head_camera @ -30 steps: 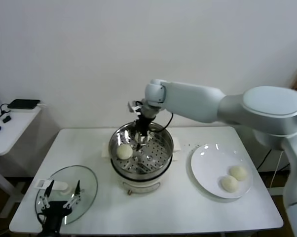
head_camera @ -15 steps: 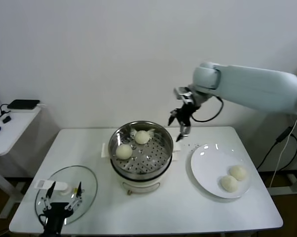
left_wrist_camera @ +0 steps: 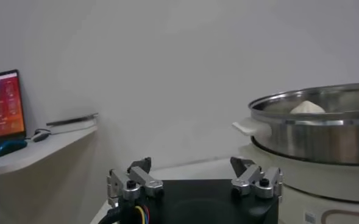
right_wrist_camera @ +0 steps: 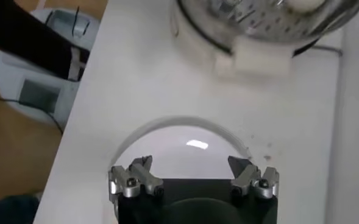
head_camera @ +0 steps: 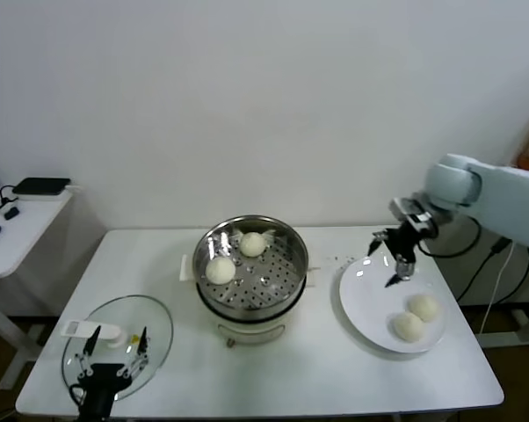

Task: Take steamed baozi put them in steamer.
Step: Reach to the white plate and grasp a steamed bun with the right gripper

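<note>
Head view: the right claw [head_camera: 393, 258] hangs open and empty over the white plate [head_camera: 363, 303], which holds two steamed baozi [head_camera: 423, 307]; two more sit in the steamer [head_camera: 293, 264] on the white counter [head_camera: 317, 369]. Left wrist view: the left claw [left_wrist_camera: 194, 182], open, low beside the steamer [left_wrist_camera: 325, 131], white wall behind. Right wrist view: only the plate's rim [right_wrist_camera: 167, 125] shows between its spread fingers [right_wrist_camera: 133, 179].
</note>
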Controlling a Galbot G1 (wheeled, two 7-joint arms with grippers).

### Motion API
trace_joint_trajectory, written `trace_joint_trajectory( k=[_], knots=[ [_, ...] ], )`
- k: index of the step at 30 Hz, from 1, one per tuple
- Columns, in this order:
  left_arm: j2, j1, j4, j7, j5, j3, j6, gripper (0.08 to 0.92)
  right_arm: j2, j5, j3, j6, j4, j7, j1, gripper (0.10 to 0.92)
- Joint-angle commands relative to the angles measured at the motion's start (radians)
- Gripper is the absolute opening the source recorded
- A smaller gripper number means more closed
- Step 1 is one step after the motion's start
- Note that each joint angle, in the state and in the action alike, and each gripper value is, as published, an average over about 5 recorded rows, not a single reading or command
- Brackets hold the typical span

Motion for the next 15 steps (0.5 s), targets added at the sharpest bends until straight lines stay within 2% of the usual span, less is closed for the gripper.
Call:
trace_joint_trajectory(
  k=[1, 15],
  knots=[
    [-0.005, 0.006, 0.001, 0.0, 0.005, 0.002, -0.002, 0.823, -0.146, -0.257, 0.188, 0.075, -0.027, -0.021, -0.283, 0.823],
    [-0.013, 0.011, 0.005, 0.0, 0.007, 0.001, -0.003, 0.823, -0.079, -0.317, 0.309, 0.089, -0.136, -0.017, -0.454, 0.823]
  ],
)
